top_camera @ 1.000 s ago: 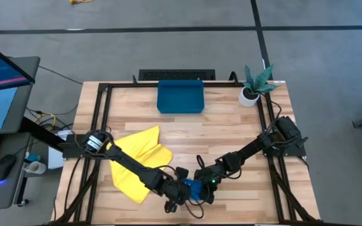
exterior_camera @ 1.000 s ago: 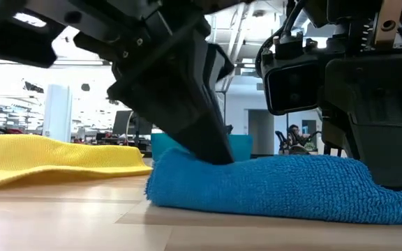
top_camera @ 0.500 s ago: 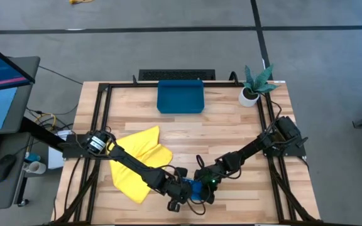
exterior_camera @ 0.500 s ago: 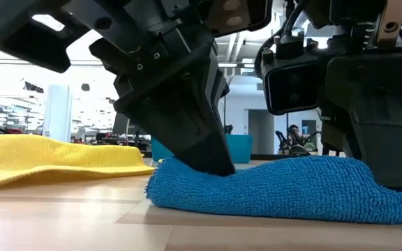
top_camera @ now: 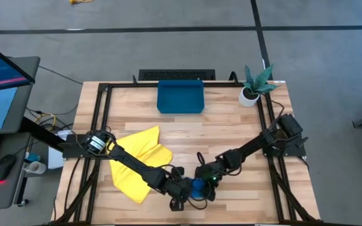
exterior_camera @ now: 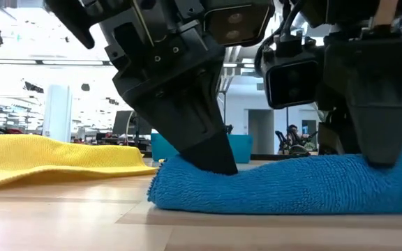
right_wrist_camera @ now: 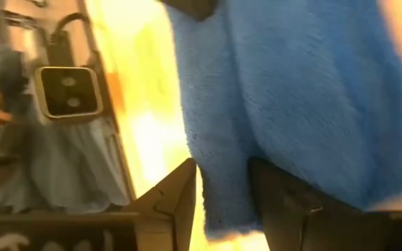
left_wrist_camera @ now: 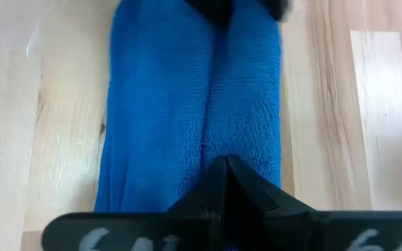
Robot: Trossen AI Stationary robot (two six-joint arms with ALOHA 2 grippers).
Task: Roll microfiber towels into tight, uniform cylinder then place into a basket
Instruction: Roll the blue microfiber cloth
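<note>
The blue towel [exterior_camera: 285, 185] lies as a thick bundle on the table near the front edge, with a crease along its top [left_wrist_camera: 208, 104]. It also shows in the high view [top_camera: 197, 186]. My left gripper [exterior_camera: 215, 164] stands shut on its left part. My right gripper [exterior_camera: 381, 157] is on its right end, fingers either side of a fold [right_wrist_camera: 222, 188]. The yellow towel [top_camera: 137, 162] lies spread and rumpled at the table's left. The teal basket [top_camera: 180, 97] stands at the far edge. My left gripper presses its shut fingertips [left_wrist_camera: 225, 174] down on the top of the bundle, at the crease near its left end [exterior_camera: 218, 171]. The fingers come from above, slanting, and dent the cloth. The towel lies on the table. My right gripper has the right end of the blue towel between its two parted fingers [right_wrist_camera: 278, 199], several layers at a fold [right_wrist_camera: 225, 167]. The fingers come from above, pointing down [exterior_camera: 381, 150]. The towel rests on the table below them.
A white pot with a green plant [top_camera: 253, 86] stands at the far right corner. Black frame rails [top_camera: 102, 125] run along the table's sides. Bare wood lies between the basket and the towels. A person sits behind the table's near edge [right_wrist_camera: 5, 125].
My right gripper has risen a little, and the towel's right end has come up fuller with it. My left gripper has shifted slightly toward the right along the bundle, still pressing on it.
</note>
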